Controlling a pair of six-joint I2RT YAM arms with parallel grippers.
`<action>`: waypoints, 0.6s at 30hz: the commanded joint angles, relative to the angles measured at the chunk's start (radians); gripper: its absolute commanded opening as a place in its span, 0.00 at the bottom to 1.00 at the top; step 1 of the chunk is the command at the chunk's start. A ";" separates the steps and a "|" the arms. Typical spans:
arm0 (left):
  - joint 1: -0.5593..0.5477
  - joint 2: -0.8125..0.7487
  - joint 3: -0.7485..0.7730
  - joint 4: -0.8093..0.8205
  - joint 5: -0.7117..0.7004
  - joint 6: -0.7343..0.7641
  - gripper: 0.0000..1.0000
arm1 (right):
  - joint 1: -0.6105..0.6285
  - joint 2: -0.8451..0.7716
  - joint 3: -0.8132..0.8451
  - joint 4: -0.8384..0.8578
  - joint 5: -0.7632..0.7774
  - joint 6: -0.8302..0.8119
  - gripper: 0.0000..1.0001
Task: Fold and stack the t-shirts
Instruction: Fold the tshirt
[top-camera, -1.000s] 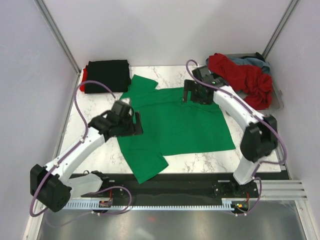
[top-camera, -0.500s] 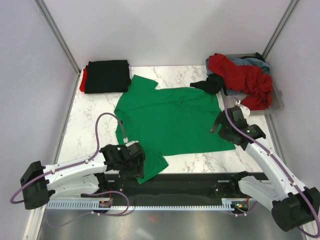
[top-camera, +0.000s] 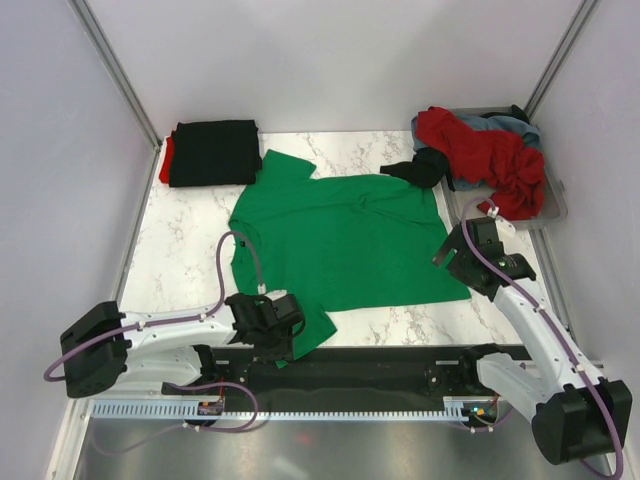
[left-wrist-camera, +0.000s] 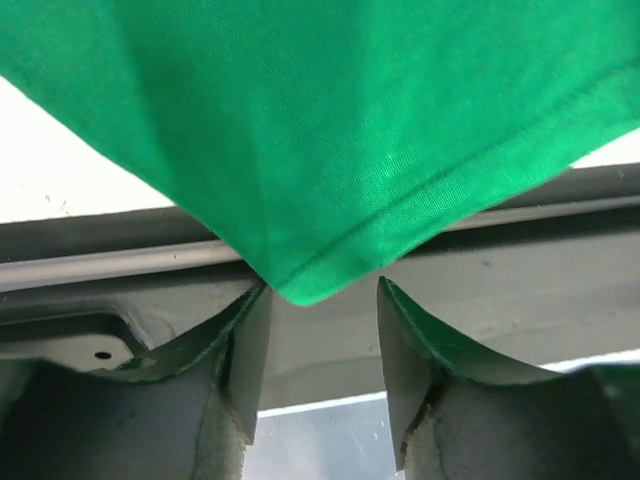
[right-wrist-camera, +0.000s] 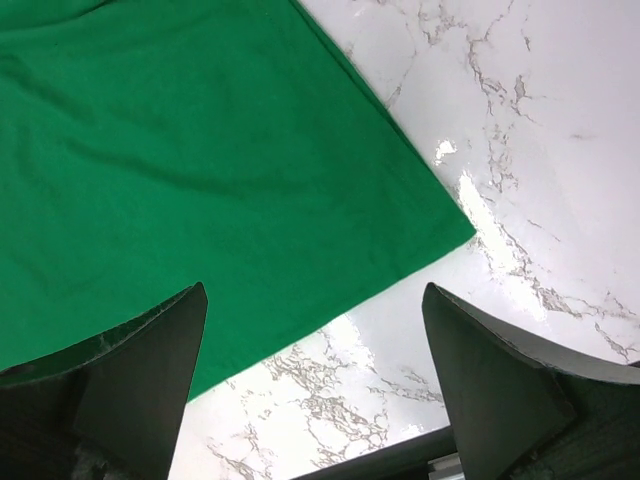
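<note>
A bright green t-shirt (top-camera: 340, 240) lies spread flat on the marble table, with one sleeve hanging over the near edge. My left gripper (top-camera: 288, 342) is low at that sleeve's corner. In the left wrist view the sleeve tip (left-wrist-camera: 300, 285) sits just between the ends of the fingers of my left gripper (left-wrist-camera: 325, 292); the jaws stand partly apart and are not pressing on it. My right gripper (top-camera: 447, 258) hovers wide open over the shirt's right hem corner (right-wrist-camera: 440, 225). A folded black t-shirt (top-camera: 212, 152) rests on a red one (top-camera: 165, 162) at the back left.
A grey tray (top-camera: 556, 205) at the back right holds a crumpled red t-shirt (top-camera: 485, 155), a grey-blue one (top-camera: 510, 125) and a black one (top-camera: 425, 168) spilling onto the table. A dark rail (left-wrist-camera: 520, 270) runs along the near table edge under the left gripper.
The left arm swung down from the shirt's left side to the near sleeve corner, and its jaws narrowed. The right arm swung from the shirt's back edge to the right hem corner, still open.
</note>
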 joint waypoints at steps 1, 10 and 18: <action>-0.008 0.020 -0.012 0.043 -0.038 -0.050 0.51 | -0.025 0.003 -0.012 0.046 -0.015 -0.027 0.96; -0.008 0.004 -0.026 0.068 -0.075 -0.045 0.02 | -0.124 0.010 -0.092 0.078 -0.038 -0.027 0.94; 0.000 -0.123 -0.023 -0.036 -0.172 -0.074 0.02 | -0.247 0.047 -0.225 0.184 -0.139 0.004 0.77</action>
